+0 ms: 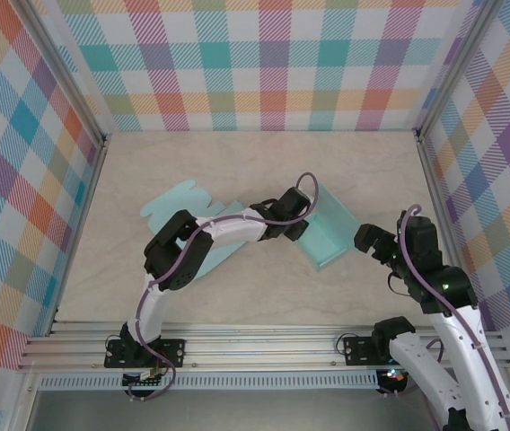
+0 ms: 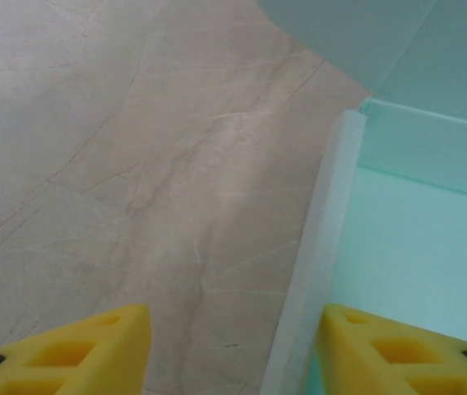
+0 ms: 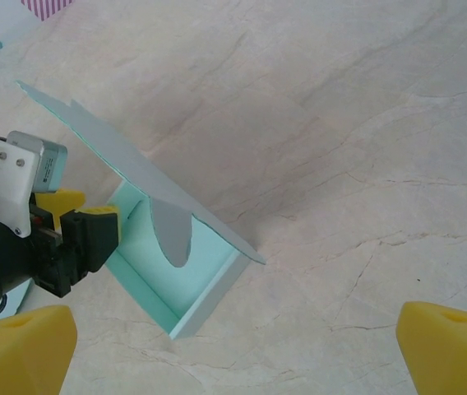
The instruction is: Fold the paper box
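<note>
Mint-green paper box [image 1: 329, 235] lies on the worktop [image 1: 237, 162], partly formed. Left claw [image 2: 233, 329] straddles its side wall [image 2: 320, 247], not yet clenched; right claw [image 3: 233, 317] hangs released, empty. Next, likely: pinch that wall.

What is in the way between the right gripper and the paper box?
Nothing I can see. Just bare table lies between the open right gripper and the paper box. The left gripper is at the box's opposite side, with one box wall between its fingers.
</note>
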Tool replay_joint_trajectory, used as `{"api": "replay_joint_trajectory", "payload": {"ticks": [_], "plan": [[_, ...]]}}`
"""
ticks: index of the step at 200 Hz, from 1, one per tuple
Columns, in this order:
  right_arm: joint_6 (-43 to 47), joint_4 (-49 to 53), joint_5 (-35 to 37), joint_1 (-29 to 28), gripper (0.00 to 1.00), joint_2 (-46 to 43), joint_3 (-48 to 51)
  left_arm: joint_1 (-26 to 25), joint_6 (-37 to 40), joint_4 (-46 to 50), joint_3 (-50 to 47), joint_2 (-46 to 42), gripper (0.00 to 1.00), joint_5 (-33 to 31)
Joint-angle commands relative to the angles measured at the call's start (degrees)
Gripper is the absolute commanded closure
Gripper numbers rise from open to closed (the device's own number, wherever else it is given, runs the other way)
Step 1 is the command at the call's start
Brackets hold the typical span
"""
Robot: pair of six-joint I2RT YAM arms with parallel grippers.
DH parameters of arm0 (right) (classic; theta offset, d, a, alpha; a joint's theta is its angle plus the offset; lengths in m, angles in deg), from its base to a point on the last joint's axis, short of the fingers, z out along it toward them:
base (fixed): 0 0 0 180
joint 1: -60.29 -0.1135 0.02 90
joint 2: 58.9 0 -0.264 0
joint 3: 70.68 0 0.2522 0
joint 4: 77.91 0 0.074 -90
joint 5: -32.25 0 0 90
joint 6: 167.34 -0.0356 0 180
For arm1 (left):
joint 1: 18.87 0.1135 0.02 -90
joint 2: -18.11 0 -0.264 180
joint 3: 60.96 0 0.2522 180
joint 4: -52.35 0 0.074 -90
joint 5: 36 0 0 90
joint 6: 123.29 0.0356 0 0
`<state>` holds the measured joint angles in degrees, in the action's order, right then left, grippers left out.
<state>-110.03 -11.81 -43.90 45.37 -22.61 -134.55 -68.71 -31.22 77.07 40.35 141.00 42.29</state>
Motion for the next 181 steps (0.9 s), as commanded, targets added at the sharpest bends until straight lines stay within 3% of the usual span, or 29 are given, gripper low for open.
{"api": "replay_joint_trajectory", "payload": {"ticks": [1, 24, 32, 84, 181], "plan": [[0.0, -1.0, -0.6, 0.2, 0.0, 0.0, -1.4, -0.4, -2.0, 1.2, 1.5, 0.9, 0.54, -1.1], [0.0, -1.2, -0.9, 0.2, 0.0, 0.0, -1.3, -0.4, -4.4, 0.8, 0.8, 0.6, 0.55, -2.5], [0.1, -1.3, -1.0, 0.1, 0.0, 0.0, -1.2, -0.3, -5.8, 0.5, 0.3, 0.4, 0.64, -3.1], [0.4, -1.9, -1.6, 0.2, 0.0, 0.6, -0.9, -0.5, -16.2, 0.4, -6.0, -3.8, 0.84, -9.4], [1.4, -6.7, -5.9, 0.2, 0.0, 4.6, 1.6, -3.0, -30.5, 7.3, -18.8, -16.0, 0.83, -15.9]]}}
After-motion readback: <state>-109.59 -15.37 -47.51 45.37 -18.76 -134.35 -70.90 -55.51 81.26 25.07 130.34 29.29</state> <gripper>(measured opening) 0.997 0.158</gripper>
